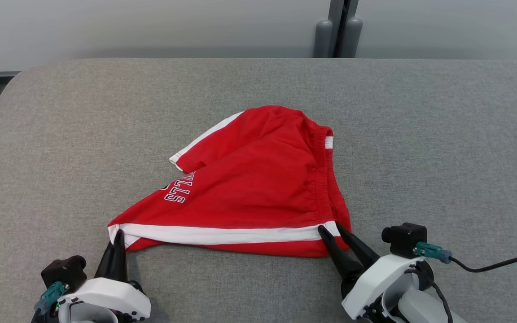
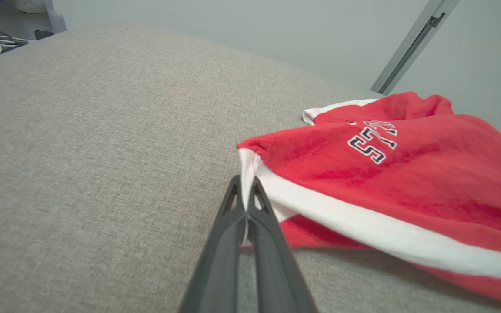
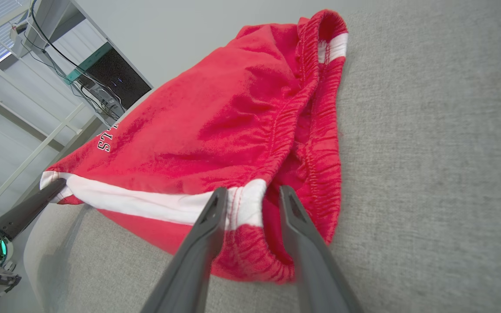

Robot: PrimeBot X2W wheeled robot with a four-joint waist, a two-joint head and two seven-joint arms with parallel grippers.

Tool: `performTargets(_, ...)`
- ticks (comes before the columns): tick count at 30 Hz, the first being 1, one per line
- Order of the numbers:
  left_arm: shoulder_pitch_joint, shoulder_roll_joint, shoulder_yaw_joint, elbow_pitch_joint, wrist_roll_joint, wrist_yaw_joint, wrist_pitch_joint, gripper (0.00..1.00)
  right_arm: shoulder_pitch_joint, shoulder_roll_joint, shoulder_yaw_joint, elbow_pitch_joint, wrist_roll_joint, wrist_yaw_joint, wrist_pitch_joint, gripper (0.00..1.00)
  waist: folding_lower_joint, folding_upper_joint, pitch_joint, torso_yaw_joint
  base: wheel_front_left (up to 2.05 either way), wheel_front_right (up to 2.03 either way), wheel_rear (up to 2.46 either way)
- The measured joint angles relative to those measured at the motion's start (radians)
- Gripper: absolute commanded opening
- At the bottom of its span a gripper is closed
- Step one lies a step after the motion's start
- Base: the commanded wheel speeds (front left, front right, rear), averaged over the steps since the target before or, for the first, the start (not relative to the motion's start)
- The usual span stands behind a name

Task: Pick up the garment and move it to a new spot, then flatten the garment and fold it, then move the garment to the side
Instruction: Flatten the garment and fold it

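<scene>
The left gripper is clamping tight on the white hem corner of the shorts; the right gripper is straddling the waistband, fingers parted, not yet gripping.

free: table left, far side | blocked: garment centre

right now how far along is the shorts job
Done: the left hand is shut on the hem corner of the red cloth shorts with white side stripes. In hand: the right hand straddles the waistband end of the same stripe, fingers apart, not yet pinching. Left: the shorts lie bunched and unfolded on the grey fabric table, so flattening, folding and moving aside are all to do.
</scene>
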Motion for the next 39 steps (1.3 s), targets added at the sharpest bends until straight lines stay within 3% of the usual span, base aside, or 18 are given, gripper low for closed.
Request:
performTargets(2,0.0,0.0,0.0,0.0,-0.001,0.0,0.0,0.0,-0.001,-0.004,0.02,0.001,0.014,0.0,0.0,0.42,0.0,0.0,0.0,-0.001,0.0,0.0,0.0)
performTargets(3,0.0,0.0,0.0,0.0,-0.001,0.0,0.0,0.0,-0.002,-0.006,0.025,0.001,0.02,0.0,0.0,0.32,0.0,0.0,-0.001,-0.002,0.0,0.0,0.0)
performTargets(4,0.0,0.0,-0.001,0.0,-0.001,0.0,0.0,0.0,-0.004,-0.008,0.029,0.001,0.025,0.0,0.0,0.32,0.0,0.0,-0.001,-0.002,0.0,0.0,0.0)
performTargets(6,0.0,0.0,-0.004,-0.001,-0.001,-0.001,0.0,0.0,-0.011,-0.011,0.029,-0.004,0.029,0.0,0.0,0.0,0.0,0.0,-0.003,-0.004,0.0,0.0,0.0)
performTargets(13,0.0,0.0,-0.011,-0.038,0.011,-0.009,0.0,0.0,-0.001,-0.017,-0.036,-0.055,0.023,0.0,0.0,0.0,0.0,0.0,-0.032,-0.013,0.0,0.0,0.0)
performTargets(23,-0.056,0.01,-0.034,-0.16,0.12,-0.028,0.0,0.0,0.03,-0.021,-0.221,-0.22,-0.014,0.0,0.0,0.0,0.0,0.0,-0.125,-0.048,0.0,0.0,0.0)
performTargets(27,-0.132,0.053,-0.068,-0.22,0.134,-0.034,0.0,0.0,-0.008,-0.045,-0.26,-0.313,-0.046,0.0,0.0,0.0,0.0,0.0,-0.152,-0.075,0.0,0.0,0.0)
performTargets(32,-0.287,0.149,-0.141,-0.302,0.152,-0.034,-0.001,0.0,-0.118,-0.112,-0.283,-0.406,-0.076,0.0,0.0,0.0,0.0,0.0,-0.151,-0.101,0.0,0.0,0.0)
performTargets(39,-0.542,0.217,-0.153,-0.352,0.16,-0.035,0.038,0.0,-0.335,-0.134,-0.384,-0.393,-0.132,0.0,0.013,0.0,0.0,0.0,-0.07,-0.106,0.0,0.0,0.0)
